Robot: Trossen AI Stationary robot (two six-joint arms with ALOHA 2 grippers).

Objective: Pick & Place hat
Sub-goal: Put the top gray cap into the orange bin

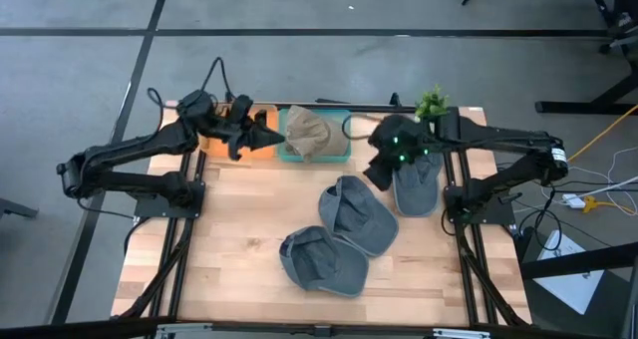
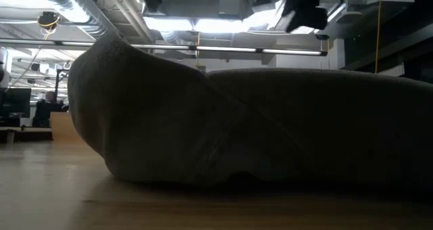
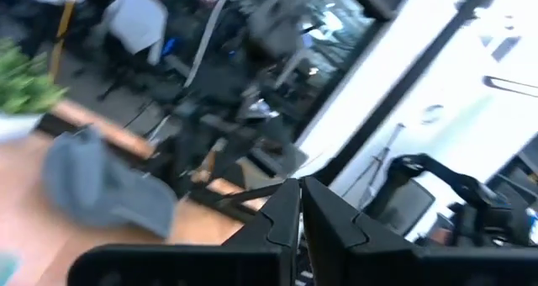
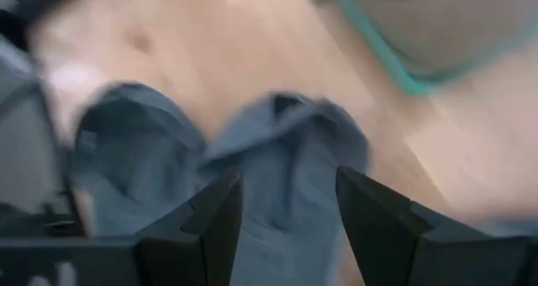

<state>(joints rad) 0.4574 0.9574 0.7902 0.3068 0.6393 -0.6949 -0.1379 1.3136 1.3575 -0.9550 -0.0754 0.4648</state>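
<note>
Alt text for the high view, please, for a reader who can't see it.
Seen from above, three grey hats lie on a wooden table and a tan hat sits in a teal bin at the far edge. The left gripper, shut, points at the bin; the right gripper, open, hovers over the rightmost grey hat.

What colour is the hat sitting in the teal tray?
Tan, a khaki-beige hat in the teal tray; it shows best in the high view.

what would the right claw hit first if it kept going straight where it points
Most likely a grey hat: the right claw, open, frames it directly ahead on the wooden table, though how far off is unclear.
</note>
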